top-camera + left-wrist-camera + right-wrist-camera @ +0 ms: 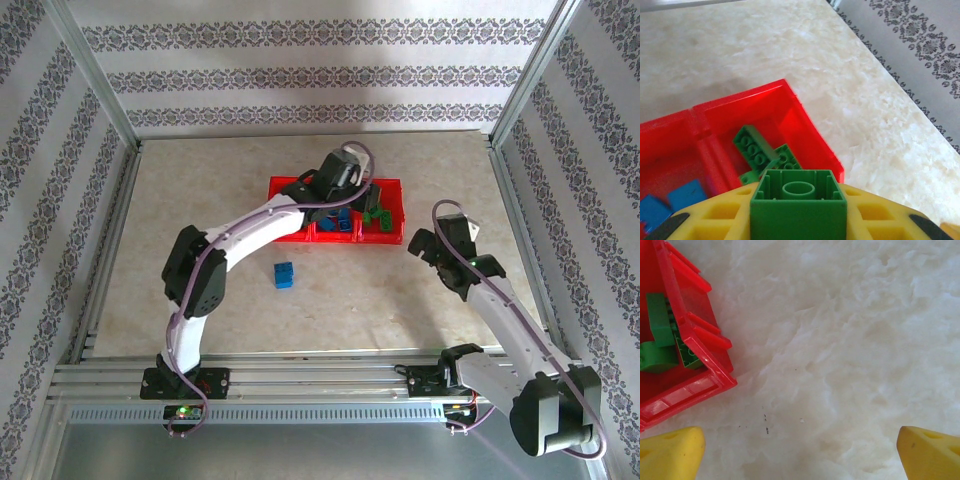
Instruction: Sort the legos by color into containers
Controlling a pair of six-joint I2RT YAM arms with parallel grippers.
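Overhead, top view: left arm [250,228] reaches across the red tray [288,186], wrist above its right-end compartment; green legos [378,216] lie there, blue legos [341,223] in the middle one; one loose blue brick [284,274] sits on the table [200,190], well apart from the tray; right gripper [428,247] hangs near the tray's right end.

Left wrist view: left gripper [798,225] clamped on a green brick [798,197], above the compartment already holding green.

Right wrist view: yellow fingertips [670,450] spread wide, nothing between them; bare table below, tray corner to one side.

Step in hand, by judgement: delivering the green brick; next calls for parting the jaws squarely over that compartment, then fetching the loose blue brick.
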